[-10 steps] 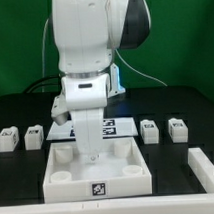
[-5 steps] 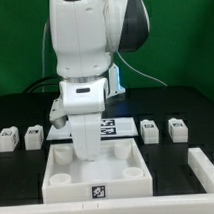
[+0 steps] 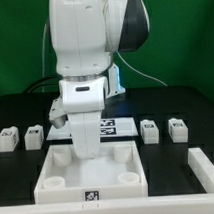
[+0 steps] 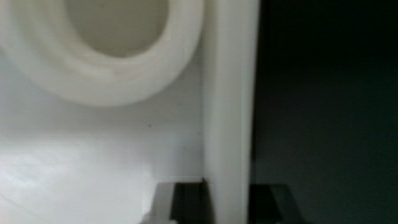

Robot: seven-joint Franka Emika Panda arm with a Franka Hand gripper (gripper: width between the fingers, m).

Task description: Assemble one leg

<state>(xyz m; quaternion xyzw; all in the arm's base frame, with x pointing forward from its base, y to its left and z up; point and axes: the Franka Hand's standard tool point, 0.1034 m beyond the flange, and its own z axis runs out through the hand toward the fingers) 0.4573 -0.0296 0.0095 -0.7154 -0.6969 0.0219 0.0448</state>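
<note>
Clock read on the exterior view, 12 = away from camera. The arm (image 3: pixel 83 46) is seen standing near-vertical over the panel (image 3: pixel 128 191). This is a large white square w/ round corner sockets, laid flat on the black desk (image 3: pixel 17 170) at centre-to-6 o'clock. A black-and-white tag (image 3: pixel 94 194) is carried on the panel's near edge at 6.

The claw (image 3: pixel 87 152) is down in the panel's far half, toward 11 o'clock of the panel's centre. It is nearly together, most likely clamped on the panel's upright wall. The wrist view gives only a blurred close-up: a round socket (image 4: pixel 116 40), a pale upright wall (image 4: pixel 228 110) of the panel, dark desk beyond it, and the dark fingertips at the frame edge.

Four legs are lined up in a row on the desk, all resting there and apart from the claw.
- At 9–10 o'clock of the claw: leg 1 (image 3: pixel 7 137) outermost, leg 2 (image 3: pixel 33 137) just beside the panel's far corner.
- At 2–3 o'clock: leg 3 (image 3: pixel 150 130), then leg 4 (image 3: pixel 177 128) further out.

Each is a small white block w/ a dark tag toward the camera. The marker board (image 3: pixel 118 125) is seen at approx. 12–1 o'clock behind the arm, partly hidden. A long white bar (image 3: pixel 203 168) lies at 4 o'clock, cut by the frame edge.
</note>
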